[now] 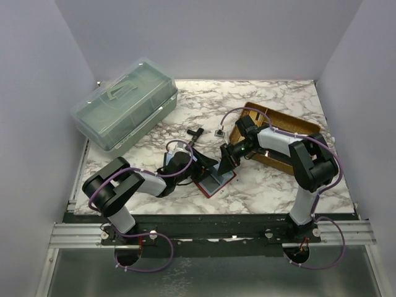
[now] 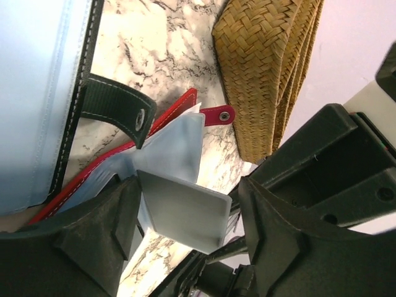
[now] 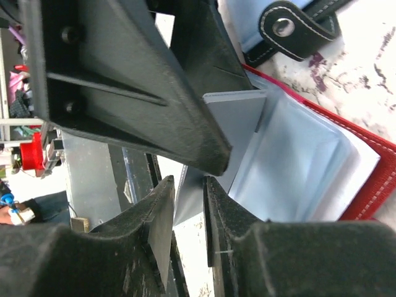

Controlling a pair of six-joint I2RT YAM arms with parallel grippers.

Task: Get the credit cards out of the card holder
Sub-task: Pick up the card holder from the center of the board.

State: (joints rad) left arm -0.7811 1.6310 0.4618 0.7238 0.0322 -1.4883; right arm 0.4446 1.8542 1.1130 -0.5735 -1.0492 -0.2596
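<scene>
1. Left gripper (image 2: 189, 185): spread wide, loose around the grey credit card (image 2: 185, 213). Nothing on this side clamps it, so it could slide out and drop.
2. Card holder (image 2: 178, 105): at the card's 11 o'clock, its clear sleeves (image 2: 175, 143) touching the card. A snag could drag the holder along.
3. Right gripper (image 3: 189, 184): narrowly parted about the card's edge at 6 o'clock. I cannot tell whether it is pinching.

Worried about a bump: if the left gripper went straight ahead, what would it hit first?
Probably the grey card between its fingers, then the red card holder just behind; depth is unclear.
</scene>
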